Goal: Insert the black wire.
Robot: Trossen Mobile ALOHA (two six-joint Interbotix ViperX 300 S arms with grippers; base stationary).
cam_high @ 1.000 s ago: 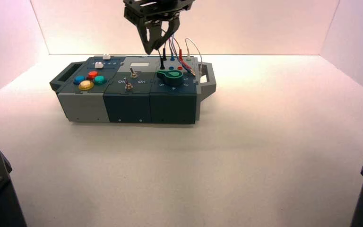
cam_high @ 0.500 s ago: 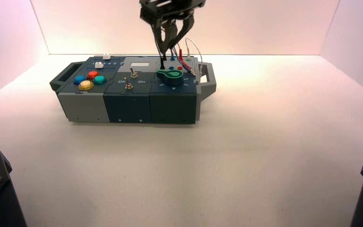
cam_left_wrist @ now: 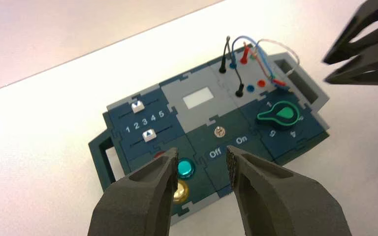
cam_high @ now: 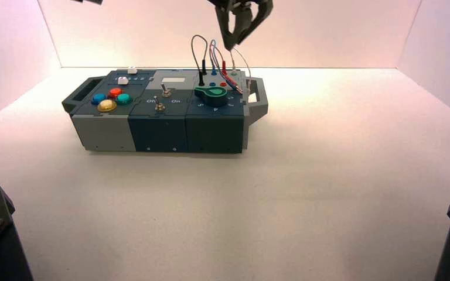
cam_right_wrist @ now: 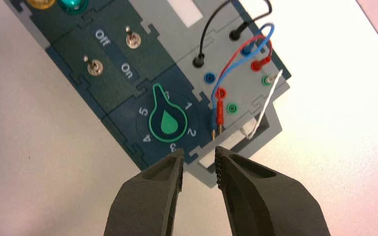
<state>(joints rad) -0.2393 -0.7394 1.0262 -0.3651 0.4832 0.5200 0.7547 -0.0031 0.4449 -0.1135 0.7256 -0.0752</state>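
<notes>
The right gripper [cam_high: 243,38] hangs tips-down above the back right of the box [cam_high: 215,132], its jaws parted and holding nothing. The black wire [cam_right_wrist: 198,60] arches just beside, both plugs seated in the box's right-hand section. The left gripper [cam_left_wrist: 203,151] hovers above the box, jaws also apart, with nothing between them touched.

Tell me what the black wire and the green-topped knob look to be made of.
Black wire: probably rubber- or plastic-coated lead, judging by its smooth, matte, arching skin. Knob: likely hard plastic, dark with green, given its crisp, flat-coloured edges.
</notes>
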